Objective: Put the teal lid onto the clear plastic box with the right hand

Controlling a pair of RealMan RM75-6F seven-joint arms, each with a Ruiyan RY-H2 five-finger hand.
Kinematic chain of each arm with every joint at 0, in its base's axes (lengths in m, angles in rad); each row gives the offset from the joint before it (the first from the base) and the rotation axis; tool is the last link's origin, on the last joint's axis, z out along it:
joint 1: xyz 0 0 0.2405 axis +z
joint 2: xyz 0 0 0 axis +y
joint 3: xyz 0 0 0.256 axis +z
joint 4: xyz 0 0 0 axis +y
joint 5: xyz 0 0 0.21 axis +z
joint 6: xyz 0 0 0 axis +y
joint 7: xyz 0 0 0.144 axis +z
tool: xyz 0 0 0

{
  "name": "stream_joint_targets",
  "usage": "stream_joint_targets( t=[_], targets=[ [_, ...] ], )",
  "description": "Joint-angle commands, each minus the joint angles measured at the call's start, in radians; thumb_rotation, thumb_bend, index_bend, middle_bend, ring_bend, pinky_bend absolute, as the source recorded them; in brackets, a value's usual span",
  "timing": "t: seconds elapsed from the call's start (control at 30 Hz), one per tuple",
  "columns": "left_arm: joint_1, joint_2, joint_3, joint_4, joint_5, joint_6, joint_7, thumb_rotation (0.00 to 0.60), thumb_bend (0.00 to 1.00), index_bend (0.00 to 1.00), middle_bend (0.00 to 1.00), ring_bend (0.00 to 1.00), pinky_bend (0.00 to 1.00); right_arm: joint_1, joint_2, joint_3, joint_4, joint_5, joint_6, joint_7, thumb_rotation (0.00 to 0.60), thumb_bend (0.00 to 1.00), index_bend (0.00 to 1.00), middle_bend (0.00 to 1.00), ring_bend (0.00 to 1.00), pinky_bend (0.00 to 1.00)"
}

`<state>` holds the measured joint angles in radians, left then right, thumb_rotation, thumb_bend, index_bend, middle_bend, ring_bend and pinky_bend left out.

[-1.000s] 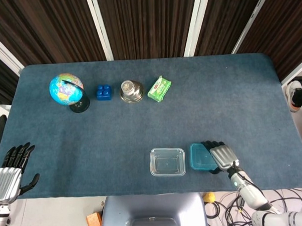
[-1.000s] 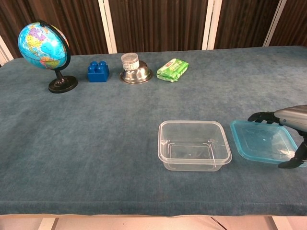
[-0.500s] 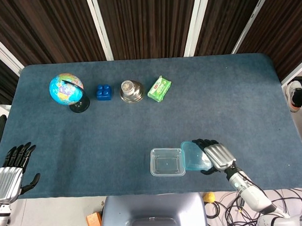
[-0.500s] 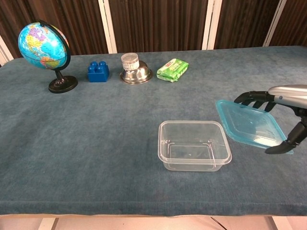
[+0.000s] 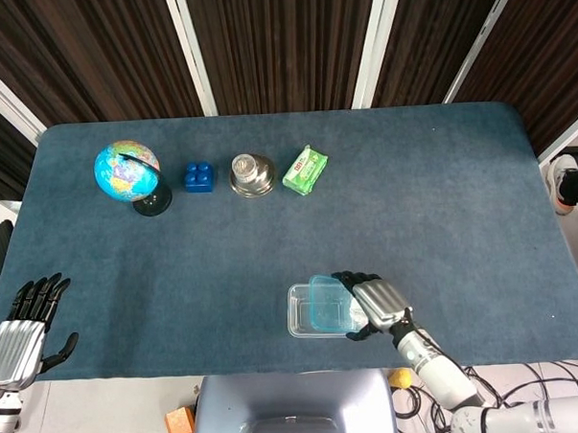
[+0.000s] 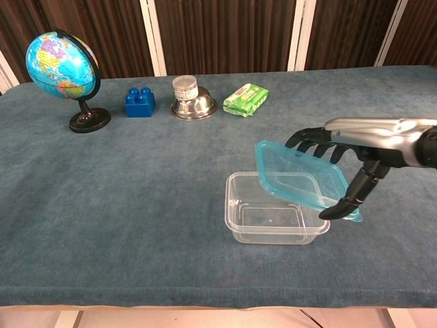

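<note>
My right hand (image 6: 355,147) (image 5: 374,304) holds the teal lid (image 6: 300,179) (image 5: 328,303) between its thumb and fingers. The lid hangs tilted in the air, partly over the right half of the clear plastic box (image 6: 270,212) (image 5: 308,312), and does not sit on it. The box stands open on the blue table cloth near the front edge. My left hand (image 5: 20,329) shows only in the head view, at the near left corner, fingers spread and holding nothing.
Along the far side stand a globe (image 6: 63,68), a blue brick (image 6: 140,102), a metal bowl with a small jar on it (image 6: 193,99) and a green packet (image 6: 246,100). The table's front edge (image 6: 218,305) runs just below the box.
My right hand has lifted the teal lid off the table to the right of the box and carried it left, so it now hovers over the box.
</note>
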<state>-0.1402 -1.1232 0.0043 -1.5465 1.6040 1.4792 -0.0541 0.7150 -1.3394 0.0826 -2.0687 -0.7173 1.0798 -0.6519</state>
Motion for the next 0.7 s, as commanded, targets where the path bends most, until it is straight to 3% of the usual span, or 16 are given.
stream_joint_targets(
  t=[0.03, 0.27, 0.7],
  targets=[
    [-0.001, 0.001, 0.001, 0.001, 0.002, 0.000, -0.002, 0.600, 0.33, 0.00, 0.03, 0.01, 0.01, 0.070, -0.094, 0.026, -0.036, 0.108, 0.112, -0.122, 0.600, 0.10, 0.93, 0.63, 0.47, 0.35],
    [0.000, 0.004, 0.002, 0.000, 0.004, 0.002, -0.008, 0.600, 0.33, 0.00, 0.03, 0.01, 0.01, 0.132, -0.182, 0.067, -0.041, 0.244, 0.194, -0.199, 0.600, 0.10, 0.93, 0.63, 0.47, 0.35],
    [0.005, 0.008, 0.003, 0.000, 0.006, 0.010, -0.011, 0.600, 0.33, 0.00, 0.03, 0.01, 0.01, 0.159, -0.245, 0.024, 0.010, 0.240, 0.272, -0.270, 0.600, 0.10, 0.93, 0.63, 0.47, 0.35]
  ],
)
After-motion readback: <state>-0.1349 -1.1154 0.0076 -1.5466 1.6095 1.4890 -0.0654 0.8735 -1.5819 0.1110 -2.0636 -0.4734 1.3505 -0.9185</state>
